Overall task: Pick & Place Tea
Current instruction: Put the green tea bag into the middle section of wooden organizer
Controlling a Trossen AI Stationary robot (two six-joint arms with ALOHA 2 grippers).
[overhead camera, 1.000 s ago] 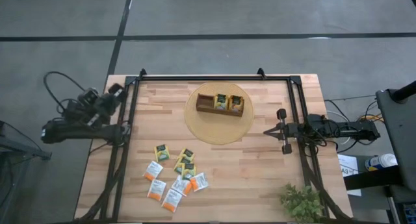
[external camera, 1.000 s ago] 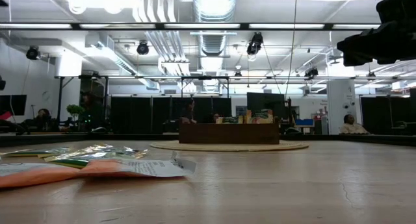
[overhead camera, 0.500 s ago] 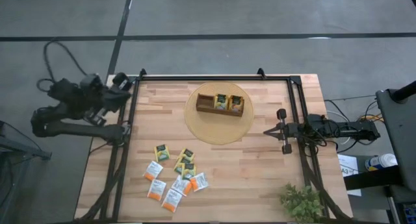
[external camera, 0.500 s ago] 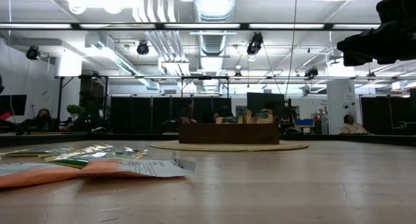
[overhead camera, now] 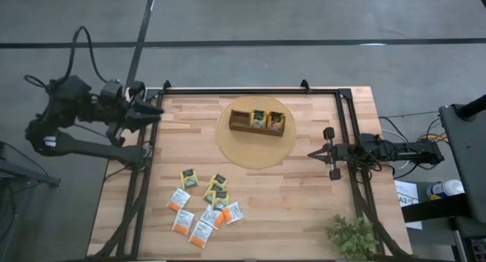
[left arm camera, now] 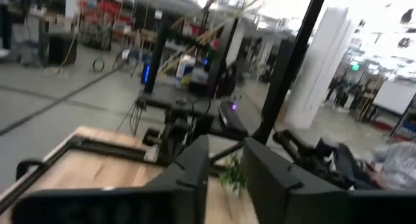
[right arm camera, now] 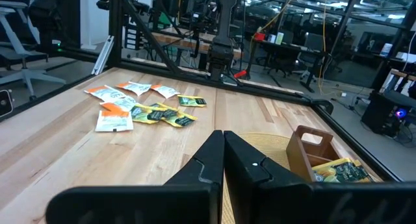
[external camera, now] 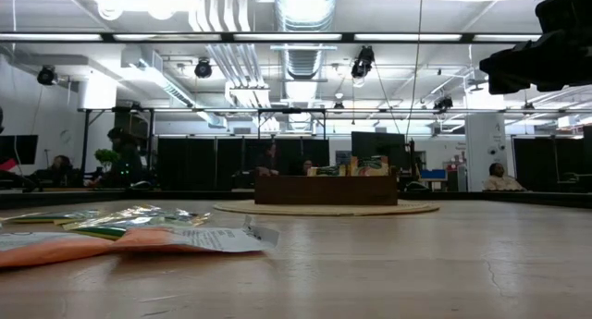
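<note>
Several tea packets (overhead camera: 203, 205), white-and-orange and yellow-green, lie flat in a loose cluster on the wooden table near its front left; they also show in the right wrist view (right arm camera: 140, 104). More yellow-green packets stand in two compartments of the brown wooden tray (overhead camera: 258, 121), which rests on a round woven mat (overhead camera: 254, 152). My left gripper (overhead camera: 156, 110) hangs open above the table's left edge, pointing level toward the right, far from the packets. A gap shows between its fingers (left arm camera: 226, 152). My right gripper (overhead camera: 310, 153) waits shut at the right side, pointing left (right arm camera: 223, 136).
A black metal frame (overhead camera: 250, 89) runs along the table's far edge and both sides. A small green plant (overhead camera: 351, 235) stands at the front right corner. Bare wood lies between the packet cluster and the mat.
My left arm has unfolded and risen by the table's left edge. Its gripper has swung up from a folded pose and now points level across the table toward the right. The tea packets, the tray and my right arm have kept still.
</note>
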